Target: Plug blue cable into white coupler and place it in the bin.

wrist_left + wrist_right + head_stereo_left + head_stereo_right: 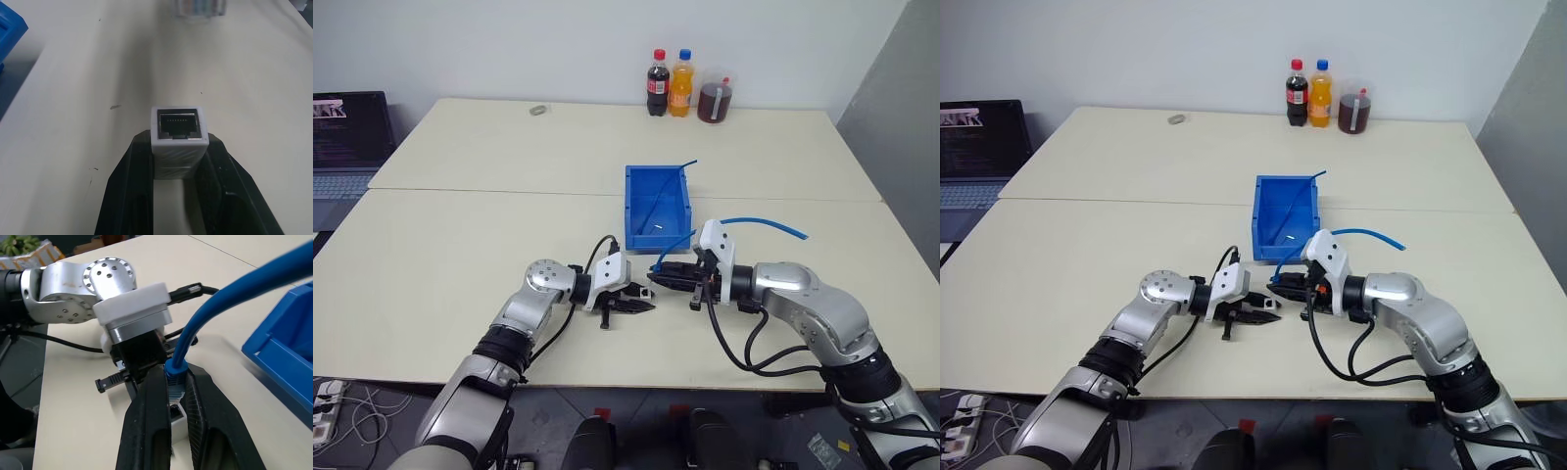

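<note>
While both my arms met low over the table [460,245], this was how things stood.

Left gripper [644,304]: its two black fingers were pinched on the white coupler [178,131], one against each side of the block.
Coupler in the fingers: the block stood out past my fingertips, its dark socket facing up toward my wrist camera, open and unfilled, the row of contacts plain inside.
Right gripper [664,275]: my fingers [149,416] were pressed together on the plug end of the blue cable [234,293], gripping it just at the boot.
Cable past the fingers: from the pinch the cord rose, arched up over my right wrist and trailed off to my right above the table.
Plug and coupler: my two grippers pointed at each other, tips near but apart; plug not in the socket.
Bin [636,211]: it stood on the table just beyond my grippers, near the right one, upright.
Bin contents: a thin blue strand leaned out over its far right corner, and a small pale piece lay on its floor; what that piece was, I could not tell.
</note>
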Tool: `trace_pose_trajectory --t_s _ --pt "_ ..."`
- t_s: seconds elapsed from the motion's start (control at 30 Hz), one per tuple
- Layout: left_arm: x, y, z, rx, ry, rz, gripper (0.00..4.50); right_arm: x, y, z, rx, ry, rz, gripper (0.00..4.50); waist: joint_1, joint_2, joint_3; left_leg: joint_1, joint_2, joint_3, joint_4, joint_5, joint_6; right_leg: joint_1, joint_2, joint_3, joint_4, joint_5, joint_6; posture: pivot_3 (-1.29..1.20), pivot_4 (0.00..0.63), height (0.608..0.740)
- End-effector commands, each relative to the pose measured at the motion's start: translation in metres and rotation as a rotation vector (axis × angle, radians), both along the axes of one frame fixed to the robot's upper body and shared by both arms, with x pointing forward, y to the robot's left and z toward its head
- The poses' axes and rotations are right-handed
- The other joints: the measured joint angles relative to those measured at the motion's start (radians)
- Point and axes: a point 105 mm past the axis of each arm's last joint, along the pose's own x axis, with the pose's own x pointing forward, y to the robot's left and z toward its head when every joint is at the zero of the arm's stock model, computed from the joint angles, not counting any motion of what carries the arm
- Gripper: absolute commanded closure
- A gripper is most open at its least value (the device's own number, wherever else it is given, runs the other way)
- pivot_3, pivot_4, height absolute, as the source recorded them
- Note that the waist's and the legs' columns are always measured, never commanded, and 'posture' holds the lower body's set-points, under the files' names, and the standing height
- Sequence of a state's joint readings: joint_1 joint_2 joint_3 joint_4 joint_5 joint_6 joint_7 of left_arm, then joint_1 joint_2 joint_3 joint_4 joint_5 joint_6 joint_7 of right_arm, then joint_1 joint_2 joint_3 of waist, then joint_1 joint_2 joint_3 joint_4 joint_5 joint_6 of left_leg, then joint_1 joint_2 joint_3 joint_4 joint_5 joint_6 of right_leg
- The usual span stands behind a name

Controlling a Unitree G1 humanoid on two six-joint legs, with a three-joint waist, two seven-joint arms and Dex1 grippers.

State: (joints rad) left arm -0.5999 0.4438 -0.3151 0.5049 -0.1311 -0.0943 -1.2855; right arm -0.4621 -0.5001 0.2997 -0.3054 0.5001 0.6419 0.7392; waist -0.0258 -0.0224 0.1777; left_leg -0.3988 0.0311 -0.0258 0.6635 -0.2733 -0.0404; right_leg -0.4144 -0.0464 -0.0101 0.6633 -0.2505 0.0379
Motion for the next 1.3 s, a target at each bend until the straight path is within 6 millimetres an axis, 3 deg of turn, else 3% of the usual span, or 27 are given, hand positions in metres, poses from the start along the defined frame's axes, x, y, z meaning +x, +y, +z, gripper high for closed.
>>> trace_pose_trajectory --t_s 0.03,0.37,1.0,1.3 --pt "0.001 -0.004 0.003 -0.003 -0.018 -0.011 3.72 -0.005 0.007 0.0 0.011 -0.055 0.033 4.34 0.0 0.0 0.0 0.0 0.0 0.0 0.0 0.0 0.0 0.0 0.0 0.0 0.0 0.0 0.0 0.0 0.15 0.74" --pt "0.001 -0.006 0.009 -0.018 -0.017 -0.011 3.72 0.014 0.0 -0.022 -0.054 -0.088 -0.027 4.34 0.001 0.0 0.0 0.0 0.0 0.0 0.001 0.0 0.0 0.001 0.0 0.0 0.0 0.0 0.0 0.0 0.15 0.74" --pt "0.006 -0.003 0.013 -0.012 -0.013 0.011 3.72 0.016 0.004 -0.037 -0.105 -0.095 0.015 4.34 0.0 0.0 0.0 0.002 0.0 0.0 0.001 0.0 0.0 0.002 0.0 0.0 0.001 0.0 0.0 0.0 0.15 0.74" --pt "0.006 -0.004 0.014 -0.013 -0.013 0.009 3.72 0.011 0.004 -0.045 -0.169 -0.122 0.122 4.34 0.0 0.0 0.0 0.005 0.0 0.0 0.001 0.0 0.0 0.005 0.0 0.0 0.001 0.0 0.0 0.0 0.15 0.74"
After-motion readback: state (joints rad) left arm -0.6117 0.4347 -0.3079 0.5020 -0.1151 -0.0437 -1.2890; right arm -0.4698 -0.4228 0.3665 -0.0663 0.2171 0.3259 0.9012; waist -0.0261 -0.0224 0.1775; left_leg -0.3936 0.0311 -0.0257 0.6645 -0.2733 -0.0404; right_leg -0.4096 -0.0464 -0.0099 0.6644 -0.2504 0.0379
